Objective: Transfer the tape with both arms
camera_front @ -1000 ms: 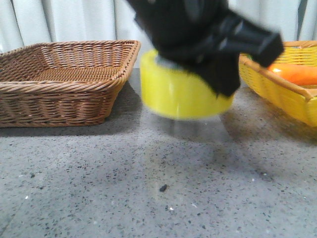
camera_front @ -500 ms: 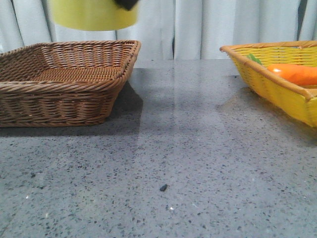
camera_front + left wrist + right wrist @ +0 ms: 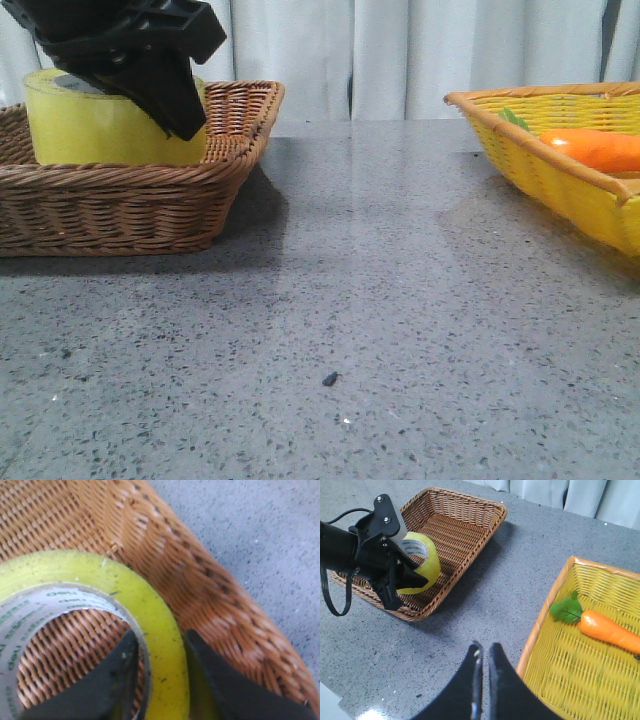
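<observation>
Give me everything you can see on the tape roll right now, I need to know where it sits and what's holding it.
The tape is a wide roll of translucent yellow packing tape with a white inner core printed in green. It lies flat, hole upward, inside the brown wicker basket, near its right wall. The left gripper is clamped on the roll's wall, one finger inside the core, one outside. Whether its underside rests on the basket floor cannot be told.

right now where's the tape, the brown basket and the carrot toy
tape [image 3: 100, 125], front view, yellow outer side wall
brown basket [image 3: 120, 205], front view, near woven wall
carrot toy [image 3: 612, 630], right wrist view, orange body
</observation>
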Controlling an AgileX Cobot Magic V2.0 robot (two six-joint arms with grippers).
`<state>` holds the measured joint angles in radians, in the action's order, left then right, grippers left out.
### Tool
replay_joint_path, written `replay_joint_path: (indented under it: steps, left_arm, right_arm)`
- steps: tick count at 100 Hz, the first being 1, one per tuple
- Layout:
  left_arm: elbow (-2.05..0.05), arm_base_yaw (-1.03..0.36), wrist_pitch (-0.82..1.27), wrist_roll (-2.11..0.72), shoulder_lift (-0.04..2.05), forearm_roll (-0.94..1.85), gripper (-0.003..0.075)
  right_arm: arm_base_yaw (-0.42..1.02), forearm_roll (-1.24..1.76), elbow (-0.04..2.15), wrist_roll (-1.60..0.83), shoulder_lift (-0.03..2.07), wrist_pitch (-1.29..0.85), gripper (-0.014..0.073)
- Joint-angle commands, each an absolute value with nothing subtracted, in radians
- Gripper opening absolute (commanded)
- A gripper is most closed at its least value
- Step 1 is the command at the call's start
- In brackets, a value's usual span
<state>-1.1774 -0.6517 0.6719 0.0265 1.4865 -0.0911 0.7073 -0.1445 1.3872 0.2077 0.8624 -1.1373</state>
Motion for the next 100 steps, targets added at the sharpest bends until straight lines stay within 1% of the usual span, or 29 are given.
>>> replay_joint_path:
  steps: [1,6,8,12,19,24,31,43,52,66,77,100]
  left_arm:
    - [-1.207,-0.649,0.585,0.024,1.439,-0.089,0.0293]
    - [-1.207,-0.649,0.585,0.024,1.438,-0.089,0.0370]
    - [-1.207,-0.649,0.588,0.024,1.437,-0.089,0.0388]
    - [-1.207,-0.649,0.595,0.042,1.430,-0.089,0.0395]
    - [-1.207,-0.649,0.599,0.046,1.409,-0.079,0.0369]
    - [-1.207,-0.649,0.599,0.046,1.388,-0.050,0.0333]
    - [-1.204,-0.649,0.593,0.046,1.346,0.000,0.0259]
    - [-1.165,-0.651,0.534,0.046,1.247,0.028,0.0091]
    - [-1.122,-0.651,0.494,0.046,1.174,0.027,-0.0020]
    - [-1.012,-0.651,0.394,0.046,1.043,0.027,-0.0021]
    - [-0.881,-0.651,0.312,0.046,0.912,0.025,-0.0021]
    - [-0.587,-0.651,0.171,0.046,0.614,0.024,-0.0021]
  right_arm:
    - [0.705,-0.151,1.408,0.213,0.862,-1.086,-0.0074]
    - [0.705,-0.151,1.404,0.218,0.862,-1.087,-0.0074]
    - [0.705,-0.151,1.402,0.218,0.860,-1.084,-0.0074]
    - [0.705,-0.163,1.385,0.218,0.851,-1.073,-0.0074]
    - [0.705,-0.191,1.334,0.218,0.821,-1.038,-0.0074]
    - [0.705,-0.212,1.284,0.220,0.789,-1.010,-0.0074]
    - [0.705,-0.234,1.194,0.224,0.728,-0.957,-0.0074]
    - [0.705,-0.265,1.006,0.228,0.594,-0.823,-0.0074]
    - [0.705,-0.280,0.883,0.228,0.501,-0.733,-0.0074]
    - [0.705,-0.301,0.703,0.228,0.351,-0.605,-0.0074]
    - [0.705,-0.325,0.579,0.228,0.227,-0.512,-0.0074]
    - [0.705,-0.352,0.424,0.228,0.013,-0.405,-0.0074]
